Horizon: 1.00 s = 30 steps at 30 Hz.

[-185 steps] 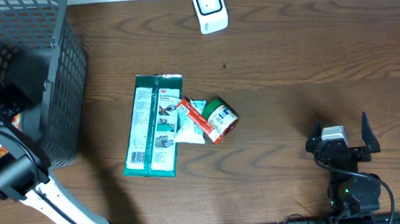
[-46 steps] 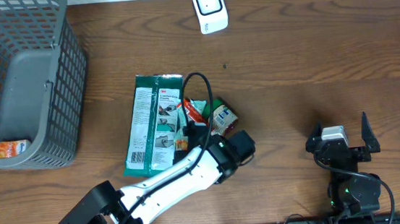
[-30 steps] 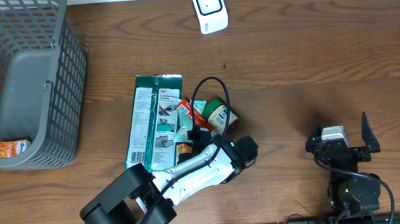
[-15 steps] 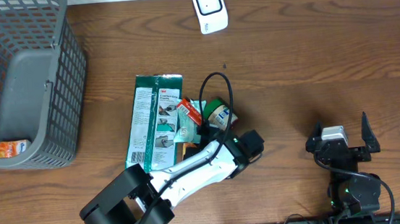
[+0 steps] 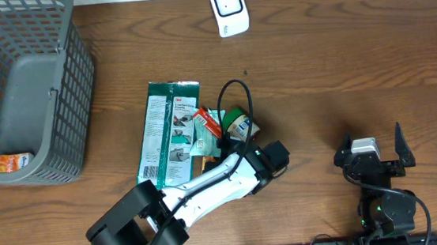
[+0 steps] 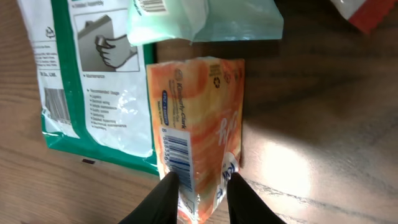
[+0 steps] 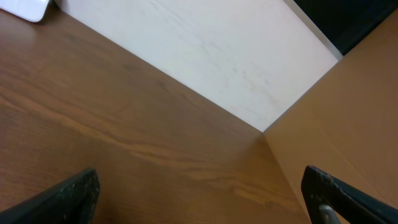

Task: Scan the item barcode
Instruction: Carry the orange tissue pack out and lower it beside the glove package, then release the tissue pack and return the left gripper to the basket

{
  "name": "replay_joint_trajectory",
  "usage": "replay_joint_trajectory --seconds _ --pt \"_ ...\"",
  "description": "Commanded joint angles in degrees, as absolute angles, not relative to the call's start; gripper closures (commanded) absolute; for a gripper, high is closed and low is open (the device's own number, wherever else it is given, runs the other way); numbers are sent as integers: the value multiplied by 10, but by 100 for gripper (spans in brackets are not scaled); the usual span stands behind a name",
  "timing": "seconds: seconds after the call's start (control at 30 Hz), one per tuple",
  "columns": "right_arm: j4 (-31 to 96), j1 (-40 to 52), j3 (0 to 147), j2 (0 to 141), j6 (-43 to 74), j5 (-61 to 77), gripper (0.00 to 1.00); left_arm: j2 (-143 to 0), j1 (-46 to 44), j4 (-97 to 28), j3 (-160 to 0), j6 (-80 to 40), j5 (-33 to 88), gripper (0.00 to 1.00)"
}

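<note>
Since the earliest overhead picture the left arm (image 5: 208,188) has left the grey basket (image 5: 73,88) and now lies across the surface (image 5: 340,64), with its wrist at the small pile in the middle.

My left fingers (image 6: 163,198) stand narrow, one on each side of the near end of the orange tissue packet (image 6: 199,118), and their tips lie against its sides. I cannot tell whether they press it or only touch it. This packet lies flat on the wood, just beside the green flat pack (image 6: 93,81) and below the pale green pouch (image 6: 205,18). My right fingers (image 7: 74,193) are spread wide and hold nothing, well apart from the pile.

I judge the step in hand to be the setting-down of the packet. Next the fingers need to open and let go, then the arm to move away, leaving the packet on the table.

The packet is a soft, glossy film wrap, oblong and a little puffy, so I think it will give under the fingers. Its barcode runs along one long side. The pack beside it is flat, shiny plastic.
</note>
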<state>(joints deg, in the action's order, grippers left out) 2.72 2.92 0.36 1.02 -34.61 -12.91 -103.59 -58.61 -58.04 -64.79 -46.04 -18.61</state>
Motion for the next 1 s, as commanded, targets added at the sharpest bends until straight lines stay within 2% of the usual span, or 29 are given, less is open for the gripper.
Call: replay_joint_trajectory --seconds 0.0,0.3,0.4,0.53,0.6,0.77,0.83,0.97 --pt "30 33 3 9 -350 -135 1 -1017 -587 -582 -659 -454 -170 72" --pt "30 33 3 9 -350 -135 1 -964 -587 -581 -659 -454 -172 61" --pt "30 33 3 9 -350 -134 1 -935 -586 -580 -660 -447 -177 51" --pt "30 33 3 9 -350 -135 1 -894 -575 -577 -670 -396 -177 43" --pt "30 33 3 9 -350 -134 1 -874 -566 -577 -679 -386 -176 32" --pt "29 33 3 9 -350 -135 1 -821 -519 -578 -717 -350 -176 22" --pt "30 33 3 9 -350 -135 1 -804 -487 -580 -741 -336 -176 15" --pt "29 33 3 9 -350 -135 1 -785 -388 -613 -828 -306 -176 13"
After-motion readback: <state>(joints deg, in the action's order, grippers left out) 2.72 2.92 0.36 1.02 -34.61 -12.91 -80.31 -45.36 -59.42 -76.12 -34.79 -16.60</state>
